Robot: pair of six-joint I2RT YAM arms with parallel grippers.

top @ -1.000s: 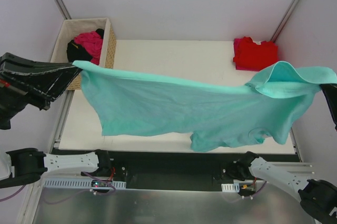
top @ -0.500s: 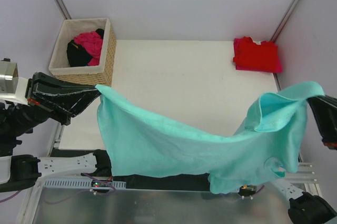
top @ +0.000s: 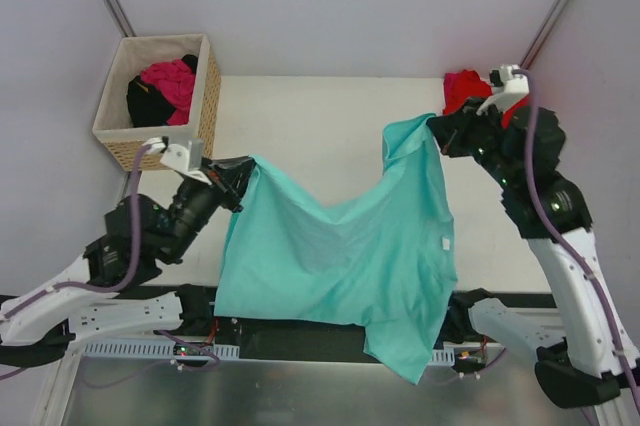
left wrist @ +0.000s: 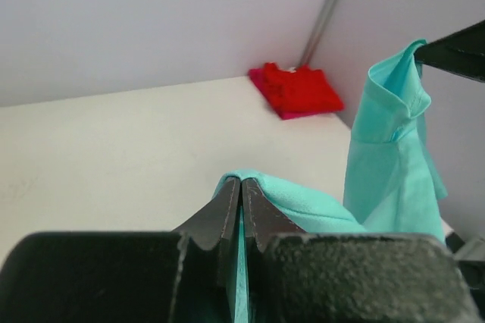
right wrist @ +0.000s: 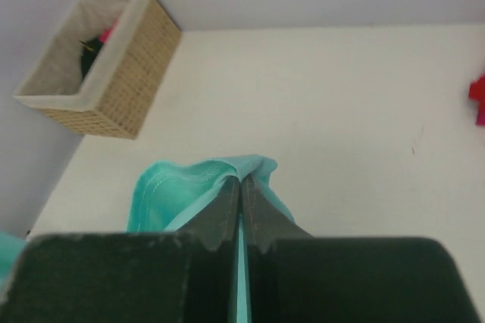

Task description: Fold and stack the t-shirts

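Left claw (top: 238, 178) is clenched on one upper corner of the teal shirt (top: 340, 256), above the table's (top: 320, 116) near left part. The right claw (top: 437, 126) is pinched on the other corner, above the table's far right part. Both wrist views show the fingers closed flat on a fold of teal cloth. The shirt sags between them, its lower hem trailing past the table's near edge over the arm bases. I judge one item finished: a red shirt (left wrist: 297, 89) lies folded at the table's far right corner, with a pink edge beneath it that may be a second piece. The teal one is not yet laid flat, so spreading, folding and stacking it all remain. A basket (top: 205, 96) just off the table's far left corner holds magenta cloth (top: 168, 81) and black cloth (top: 145, 101), probably more to do. No brand or writing is legible; a small pale tag (top: 440, 243) on the teal shirt is too small to read.
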